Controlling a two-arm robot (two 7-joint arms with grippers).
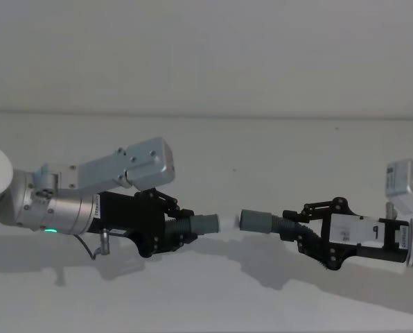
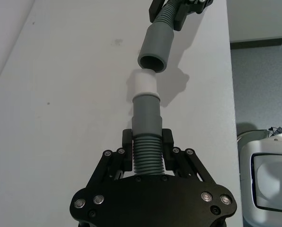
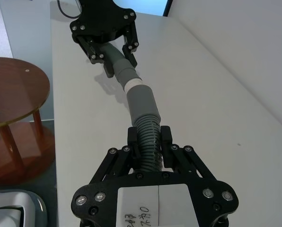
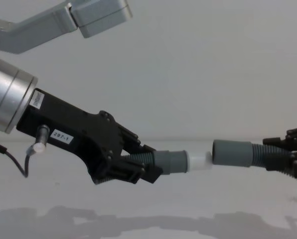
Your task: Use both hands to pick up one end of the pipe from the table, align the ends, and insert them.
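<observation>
Both pipe pieces hang in the air above the white table (image 1: 262, 152), facing each other. My left gripper (image 1: 187, 227) (image 2: 147, 142) (image 4: 148, 162) is shut on the ribbed part of one pipe piece (image 2: 145, 113), whose end carries a white tip (image 2: 144, 84) (image 4: 198, 160). My right gripper (image 1: 298, 229) (image 3: 149, 137) is shut on the ribs of the other pipe piece (image 3: 142, 106), whose open grey cuff (image 2: 155, 47) (image 4: 231, 153) points at the tip. The white tip sits right at the cuff's mouth, slightly off-centre in the left wrist view.
The table's side edge runs close by, with grey floor (image 2: 259, 94) beyond it. A round brown wooden stool (image 3: 13, 90) stands off the other side. A white device (image 2: 273, 175) sits low beside the table.
</observation>
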